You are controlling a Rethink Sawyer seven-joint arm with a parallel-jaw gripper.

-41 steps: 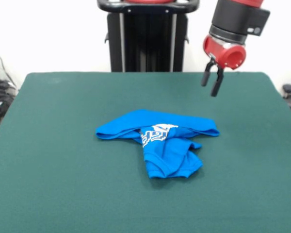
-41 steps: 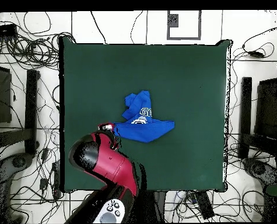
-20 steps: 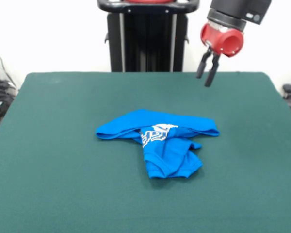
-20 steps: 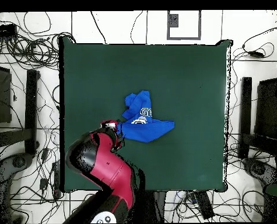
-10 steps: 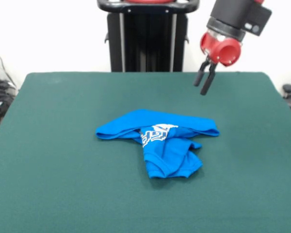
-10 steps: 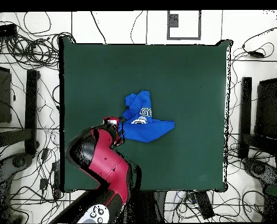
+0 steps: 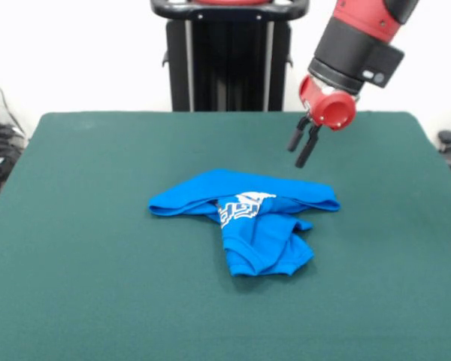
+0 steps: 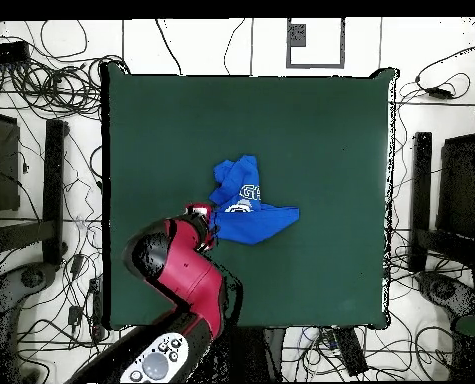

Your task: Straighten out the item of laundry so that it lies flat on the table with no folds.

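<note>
The bright blue garment (image 7: 248,218) lies crumpled in the middle of the dark green table (image 7: 90,226). It is folded over itself, with white lettering partly showing. A wide band runs across it and a bunched part hangs toward the near side. My gripper (image 7: 300,148) hangs in the air above the table, just beyond the garment's far right end. Its two black fingers are a little apart and hold nothing. In the overhead view the garment (image 8: 249,208) sits at the table's (image 8: 311,130) centre, with my red arm (image 8: 181,270) reaching to its left end.
The black pedestal (image 7: 225,60) stands at the table's far edge. In the overhead view, cables (image 8: 41,150) and dark equipment (image 8: 456,190) surround the table on the white floor.
My gripper has come down and moved left in the front view, closer to the garment's far right end. The garment has not moved.
</note>
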